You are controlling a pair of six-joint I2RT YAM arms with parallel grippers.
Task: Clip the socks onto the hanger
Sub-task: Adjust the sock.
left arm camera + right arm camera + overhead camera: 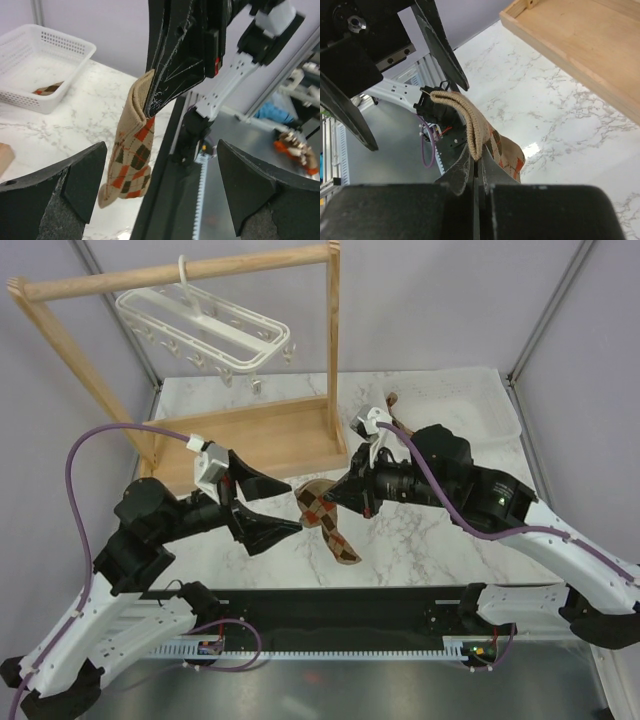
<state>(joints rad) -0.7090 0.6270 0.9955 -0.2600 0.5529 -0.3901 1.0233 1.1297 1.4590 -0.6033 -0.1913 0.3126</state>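
Note:
One argyle sock (327, 517) hangs by its cuff from my right gripper (346, 490), which is shut on it above the marble table. In the right wrist view the folded cuff (472, 125) is pinched between the closed fingers (462, 172). My left gripper (293, 506) is open, its fingers on either side of the sock's left edge without touching it. In the left wrist view the sock (131, 160) dangles ahead between the spread fingertips (87, 172). The second sock (49, 89) lies in the basket. The white hanger (205, 330) hangs from the wooden rack's bar, far behind.
The wooden rack (260, 435) stands at the back left with its base tray just behind my grippers. A white perforated basket (505, 430) sits at the back right; it also shows in the left wrist view (65, 42). The black table rail runs along the near edge.

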